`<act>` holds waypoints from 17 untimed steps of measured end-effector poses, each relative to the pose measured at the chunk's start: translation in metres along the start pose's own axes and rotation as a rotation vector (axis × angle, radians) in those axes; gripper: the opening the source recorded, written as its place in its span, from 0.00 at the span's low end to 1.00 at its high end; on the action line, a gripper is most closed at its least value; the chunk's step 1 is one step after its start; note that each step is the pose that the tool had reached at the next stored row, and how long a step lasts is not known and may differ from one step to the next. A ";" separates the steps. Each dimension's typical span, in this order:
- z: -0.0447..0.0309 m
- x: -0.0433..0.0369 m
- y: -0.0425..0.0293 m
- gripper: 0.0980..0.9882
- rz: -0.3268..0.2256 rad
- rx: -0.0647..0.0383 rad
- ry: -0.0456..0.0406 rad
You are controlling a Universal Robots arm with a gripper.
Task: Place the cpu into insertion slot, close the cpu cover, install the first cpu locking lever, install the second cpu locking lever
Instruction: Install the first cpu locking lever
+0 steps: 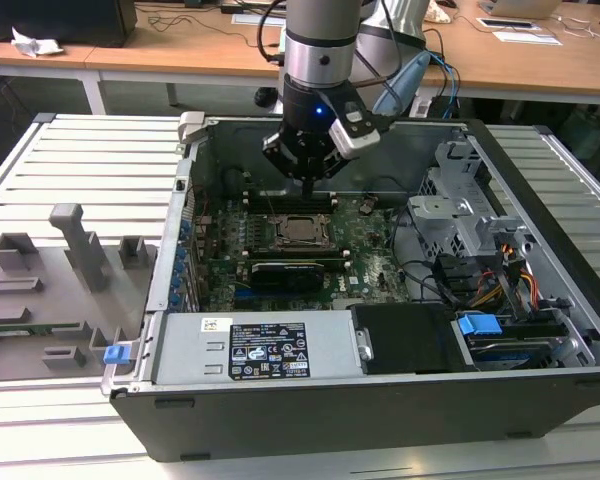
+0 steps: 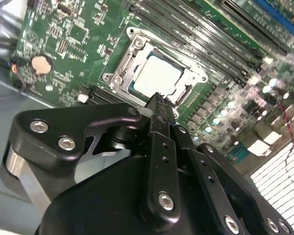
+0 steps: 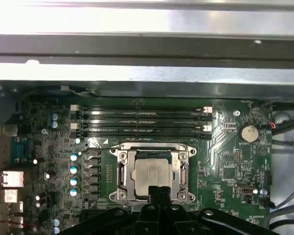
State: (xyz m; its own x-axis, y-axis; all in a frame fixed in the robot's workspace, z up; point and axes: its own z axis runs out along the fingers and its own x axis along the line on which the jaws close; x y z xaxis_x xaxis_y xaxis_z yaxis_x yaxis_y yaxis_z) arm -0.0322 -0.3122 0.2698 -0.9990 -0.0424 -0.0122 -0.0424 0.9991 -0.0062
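The cpu (image 1: 300, 228) lies flat in the insertion slot (image 3: 149, 145) on the green motherboard, its silvery top showing in both wrist views (image 2: 154, 76) (image 3: 153, 171). The silver cpu cover (image 3: 121, 172) lies down around it as a frame (image 2: 121, 63). A thin wire lever (image 3: 100, 146) juts out from one socket corner. My gripper (image 1: 307, 184) hangs just above the socket's edge. Its black fingertips (image 3: 159, 190) are pressed together with nothing between them, and they overlap the chip's edge in the second wrist view (image 2: 157, 99).
The open computer case (image 1: 310, 400) walls in the board. Memory slots (image 3: 142, 120) run beside the socket and a long black card (image 1: 290, 272) lies on its other side. A drive cage (image 1: 460, 215) and cables (image 1: 510, 285) stand at the exterior view's right, a grey fixture (image 1: 70, 250) at its left.
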 end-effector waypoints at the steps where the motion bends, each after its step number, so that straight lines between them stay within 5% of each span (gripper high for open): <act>1: 0.0000 0.0000 0.0000 0.01 -0.020 0.000 -0.0001; 8: 0.0001 0.0001 0.0000 0.01 -0.184 -0.004 -0.0014; 17: 0.0001 0.0140 0.0006 0.01 -0.137 -0.004 -0.0014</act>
State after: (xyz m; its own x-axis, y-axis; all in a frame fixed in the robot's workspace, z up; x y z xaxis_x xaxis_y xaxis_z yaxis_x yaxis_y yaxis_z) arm -0.0462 -0.3121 0.2695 -0.9838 -0.1790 -0.0129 -0.1789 0.9839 -0.0039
